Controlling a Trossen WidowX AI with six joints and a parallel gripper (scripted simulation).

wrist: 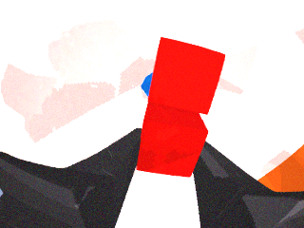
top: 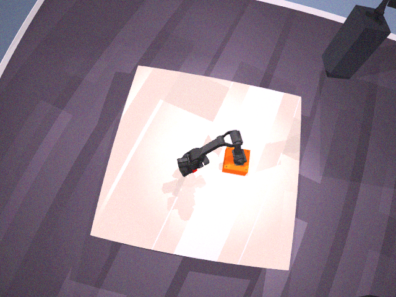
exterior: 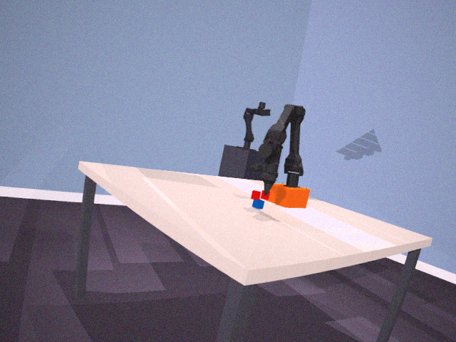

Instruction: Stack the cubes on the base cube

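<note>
A small blue base cube (exterior: 258, 204) stands on the pale table top. One red cube (exterior: 255, 194) sits on top of it, toward one corner. My gripper (exterior: 266, 191) is shut on a second red cube (exterior: 264, 194) and holds it right beside the first, at about the same height. In the wrist view the held red cube (wrist: 171, 140) sits between my dark fingers, the other red cube (wrist: 190, 75) lies just beyond it, and only a sliver of the blue cube (wrist: 147, 84) shows. From above, my gripper (top: 189, 164) hides the cubes except a red edge (top: 193, 171). I cannot tell whether the two red cubes touch.
The arm's orange mount block (exterior: 288, 195) stands close to the right of the cubes, and it also shows in the top view (top: 236, 161). A dark box with a camera stand (exterior: 235, 159) is behind the table.
</note>
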